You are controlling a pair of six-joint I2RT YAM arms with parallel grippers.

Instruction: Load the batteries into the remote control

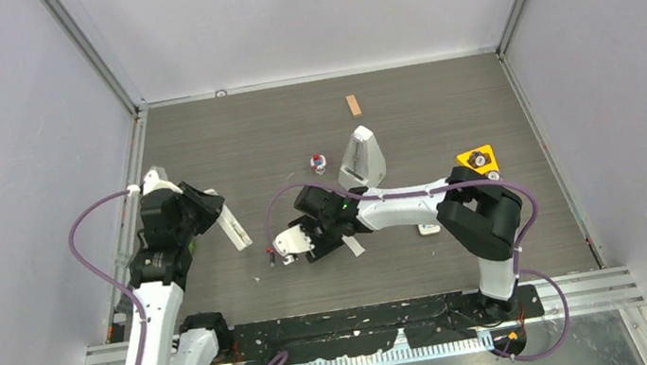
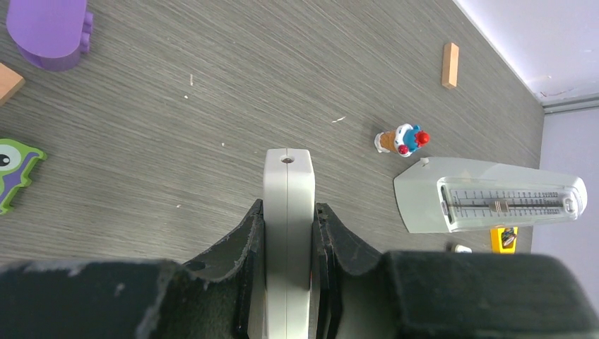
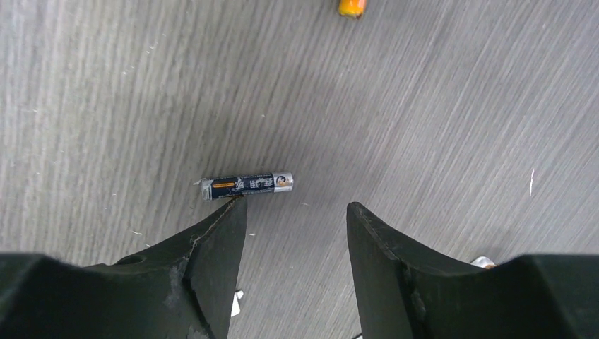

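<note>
Gripping the remote control (image 2: 288, 176) edge-up for loading, your left tool (image 2: 288, 206) frees your right tool (image 3: 297, 212), jaws apart beside the mid-frame battery (image 3: 247, 185).

The battery (image 3: 247, 185) lies flat with bare table (image 3: 424, 106) all round it, so there is room to come down on it. One finger of the right gripper (image 3: 297, 212) is just beside it. Past the end of the remote control (image 2: 288, 205) the table is open as far as the little toy (image 2: 402, 139) and the grey metronome (image 2: 487, 203), which stand off to the right. Far back lies only a wooden block (image 1: 353, 105).
</note>
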